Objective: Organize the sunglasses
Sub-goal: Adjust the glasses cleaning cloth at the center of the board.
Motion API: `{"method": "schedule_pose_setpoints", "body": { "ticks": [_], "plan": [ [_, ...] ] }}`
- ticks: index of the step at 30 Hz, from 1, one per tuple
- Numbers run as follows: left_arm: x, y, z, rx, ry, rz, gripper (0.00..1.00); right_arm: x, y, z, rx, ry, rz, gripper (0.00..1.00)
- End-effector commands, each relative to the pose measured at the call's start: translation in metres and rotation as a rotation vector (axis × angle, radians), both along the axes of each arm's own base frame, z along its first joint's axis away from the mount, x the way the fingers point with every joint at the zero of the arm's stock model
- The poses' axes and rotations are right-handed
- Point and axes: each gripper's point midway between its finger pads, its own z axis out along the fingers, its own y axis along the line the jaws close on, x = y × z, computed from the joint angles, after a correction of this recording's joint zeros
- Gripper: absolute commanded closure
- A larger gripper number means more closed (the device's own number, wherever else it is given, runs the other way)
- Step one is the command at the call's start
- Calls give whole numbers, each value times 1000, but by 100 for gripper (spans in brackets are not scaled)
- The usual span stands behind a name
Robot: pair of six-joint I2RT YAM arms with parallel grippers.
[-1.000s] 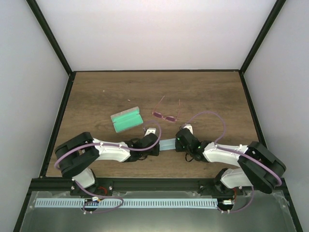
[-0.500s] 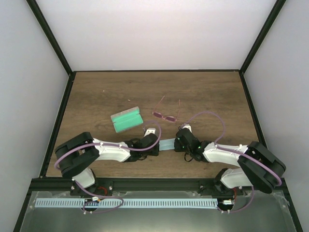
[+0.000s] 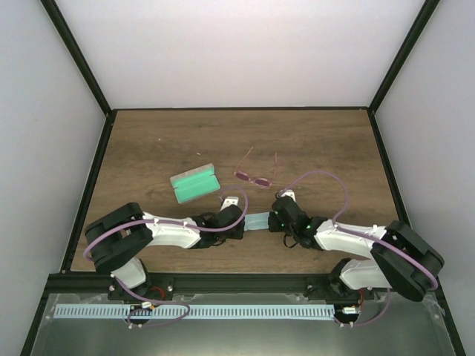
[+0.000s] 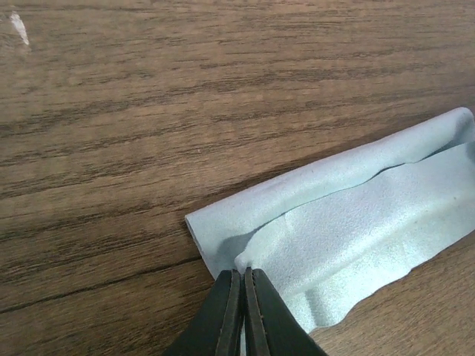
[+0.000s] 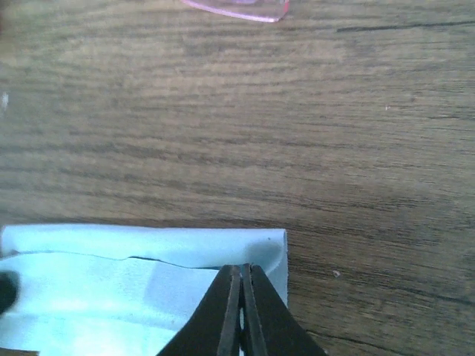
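The left claw [image 4: 243, 278] is pinched shut on one end of the light blue folded cloth [image 4: 356, 215], the right claw [image 5: 241, 273] on the other. Just beyond, on the brown wooden worktop [image 3: 319, 141], lie the slim pink-lensed wire sunglasses [image 3: 254, 178], near an open grey green-lined rectangular case [image 3: 194, 183].

We look down on a dark wood-grain table [image 3: 326, 141] boxed in by plain white walls [image 3: 237, 52] and black corner posts [image 3: 76, 58], softly and evenly lit, with a pale slotted strip [image 3: 223, 312] along the near edge.
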Motion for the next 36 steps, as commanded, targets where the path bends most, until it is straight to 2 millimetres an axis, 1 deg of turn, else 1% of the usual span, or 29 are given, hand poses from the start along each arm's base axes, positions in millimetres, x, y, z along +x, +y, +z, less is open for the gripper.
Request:
{"method": "schedule_pose_setpoints", "body": {
  "ticks": [1, 6, 11, 12, 13, 15, 17, 19, 23, 27, 29, 32, 36],
  "plan": [
    [3, 4, 4, 25, -20, 8, 96, 5, 0, 15, 17, -53, -10, 99],
    [7, 4, 16, 20, -47, 21, 96, 6, 1, 20, 24, -67, -7, 99],
    [8, 5, 16, 26, -49, 25, 96, 5, 0, 17, 14, -58, -6, 99],
    [8, 5, 15, 32, -46, 24, 96, 5, 0, 15, 9, -52, -3, 98],
    [8, 5, 14, 33, -43, 25, 96, 4, 0, 12, 4, -45, -3, 93],
    [8, 5, 11, 38, -39, 24, 95, 3, 0, 7, -1, -34, -2, 79],
    [7, 5, 10, 37, -36, 24, 94, 2, -1, 2, -3, -24, -1, 72],
    [7, 5, 9, 40, -34, 24, 93, 1, -1, 1, -4, -19, -3, 71],
    [7, 6, 9, 41, -33, 29, 88, 2, 0, 6, 7, -31, -4, 71],
    [8, 12, 13, 47, -46, 54, 74, 5, 3, 21, 31, -60, 0, 71],
    [9, 16, 18, 47, -58, 66, 71, 6, 5, 26, 39, -70, 13, 71],
    [11, 19, 29, 29, -85, 80, 68, 7, 10, 31, 49, -77, 29, 71],
    [19, 20, 50, 12, -142, 93, 65, 9, 21, 31, 69, -73, 67, 71]
  ]
}}
